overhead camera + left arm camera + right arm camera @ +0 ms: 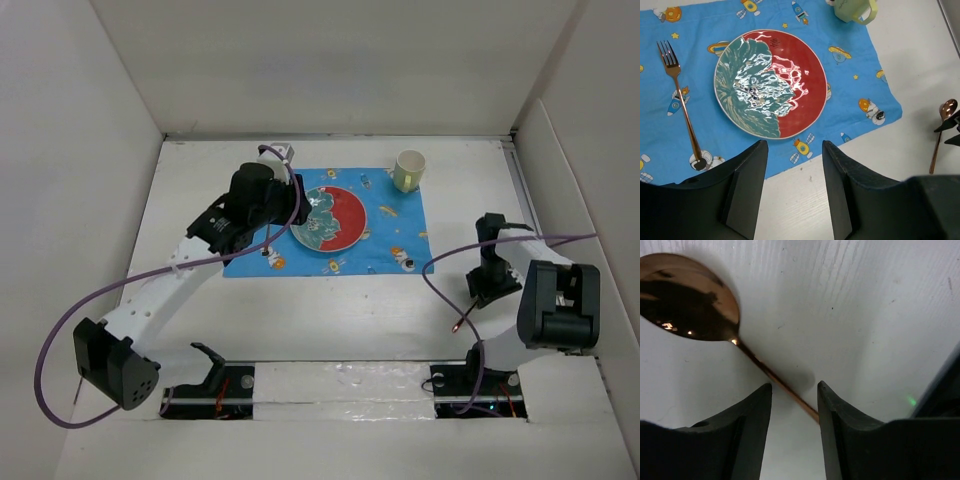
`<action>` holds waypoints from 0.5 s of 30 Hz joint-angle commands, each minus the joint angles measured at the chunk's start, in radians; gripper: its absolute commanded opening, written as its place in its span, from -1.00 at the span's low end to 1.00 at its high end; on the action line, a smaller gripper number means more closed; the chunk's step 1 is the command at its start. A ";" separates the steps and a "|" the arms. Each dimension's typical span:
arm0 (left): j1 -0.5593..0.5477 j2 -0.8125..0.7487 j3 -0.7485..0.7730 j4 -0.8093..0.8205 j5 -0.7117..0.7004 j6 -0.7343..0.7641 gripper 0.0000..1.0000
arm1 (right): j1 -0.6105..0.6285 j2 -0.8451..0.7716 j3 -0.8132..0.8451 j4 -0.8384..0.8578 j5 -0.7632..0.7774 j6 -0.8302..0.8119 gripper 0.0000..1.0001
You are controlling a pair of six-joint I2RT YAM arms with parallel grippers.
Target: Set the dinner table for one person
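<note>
Fingers [840, 440] of the right gripper [794, 385] stand apart astride a copper spoon [690, 305] handle on the white dinner table [350, 310]. The left gripper [794, 145], parted and empty, hovers at the blue mat [860, 75] edge, facing the plate [770, 82] and fork [682, 100].

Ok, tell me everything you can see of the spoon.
The spoon is one piece of shiny copper-coloured metal: an oval bowl and a thin straight handle. It seems to lie on the white table, right of the blue mat and off it. Its handle runs slantwise into the gap between the right gripper's open fingers; whether they touch it cannot be told.
</note>
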 commanded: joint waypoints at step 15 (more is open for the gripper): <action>0.003 -0.077 -0.102 0.040 -0.086 0.031 -0.17 | 0.094 0.191 0.089 0.256 0.047 -0.248 -0.80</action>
